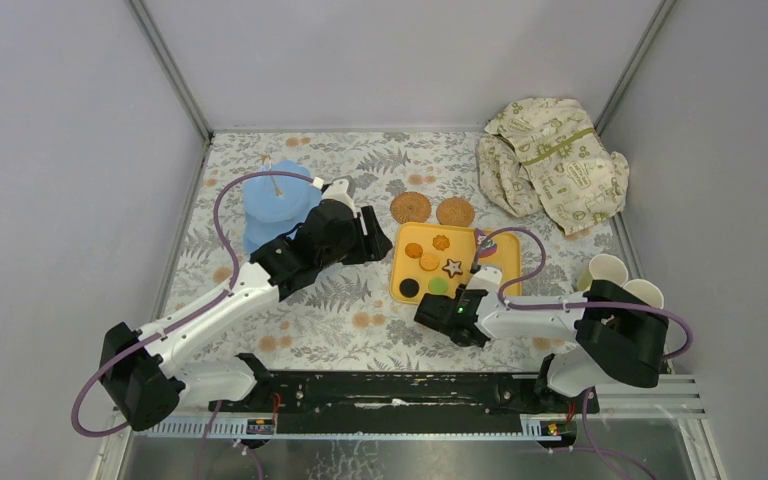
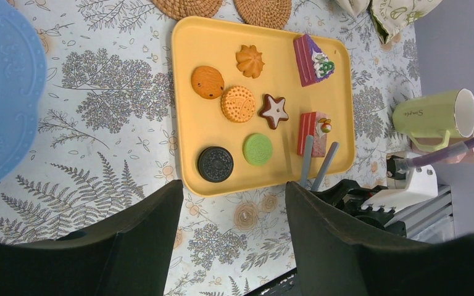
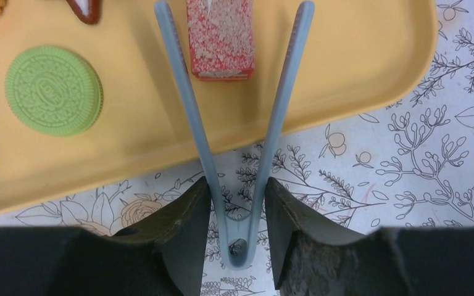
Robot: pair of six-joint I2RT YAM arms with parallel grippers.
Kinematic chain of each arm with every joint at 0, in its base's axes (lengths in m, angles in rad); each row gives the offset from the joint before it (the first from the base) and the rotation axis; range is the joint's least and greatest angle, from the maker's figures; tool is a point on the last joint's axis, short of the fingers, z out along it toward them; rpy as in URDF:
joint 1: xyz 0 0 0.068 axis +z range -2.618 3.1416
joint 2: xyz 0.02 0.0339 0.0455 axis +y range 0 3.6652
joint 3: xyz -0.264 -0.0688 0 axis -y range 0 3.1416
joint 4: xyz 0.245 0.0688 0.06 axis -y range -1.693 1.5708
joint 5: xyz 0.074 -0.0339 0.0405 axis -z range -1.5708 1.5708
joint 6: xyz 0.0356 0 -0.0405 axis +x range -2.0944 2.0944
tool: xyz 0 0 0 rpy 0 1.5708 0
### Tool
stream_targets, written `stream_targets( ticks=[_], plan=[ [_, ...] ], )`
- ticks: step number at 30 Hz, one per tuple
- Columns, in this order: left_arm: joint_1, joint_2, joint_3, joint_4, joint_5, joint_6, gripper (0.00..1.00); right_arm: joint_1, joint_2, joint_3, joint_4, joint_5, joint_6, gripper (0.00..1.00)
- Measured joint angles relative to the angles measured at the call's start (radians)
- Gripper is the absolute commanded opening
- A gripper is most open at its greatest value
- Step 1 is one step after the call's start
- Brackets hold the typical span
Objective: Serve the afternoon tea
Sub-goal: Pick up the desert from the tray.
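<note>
The right gripper (image 3: 237, 191) clamps slim grey-blue plastic tongs (image 3: 185, 98) near their hinge, so the tips straddle a red sugared toy cake slice (image 3: 220, 40) on the yellow rectangular tray (image 3: 358, 61), while the left gripper (image 2: 233, 191) hangs wide open beside the light-blue three-tier stand (image 2: 0, 92), apparently waiting.

Plain grey walls (image 1: 50, 150) on three sides; leaf-and-flower printed tabletop (image 1: 330, 300); soft, even light.

Bright, even, diffuse light from overhead fills all three views, casting only faint soft shadows beside the yellow tray (image 2: 278, 43), its details sharp, the dark near foreground below it slightly soft.
</note>
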Motion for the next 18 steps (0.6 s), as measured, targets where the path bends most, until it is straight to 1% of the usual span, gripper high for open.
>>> stream_targets(
  ticks=[5,8,18],
  plan=[
    [0.000,0.000,0.000,0.000,0.000,0.000,0.69,-0.031,-0.016,-0.010,0.024,-0.003,-0.033,0.35],
    [0.000,0.001,0.000,0.000,0.000,0.000,0.69,-0.041,-0.026,-0.014,0.029,-0.008,-0.051,0.33],
    [0.000,0.005,0.000,0.001,0.000,0.000,0.69,-0.051,-0.081,-0.002,0.015,-0.033,-0.112,0.34]
  ],
)
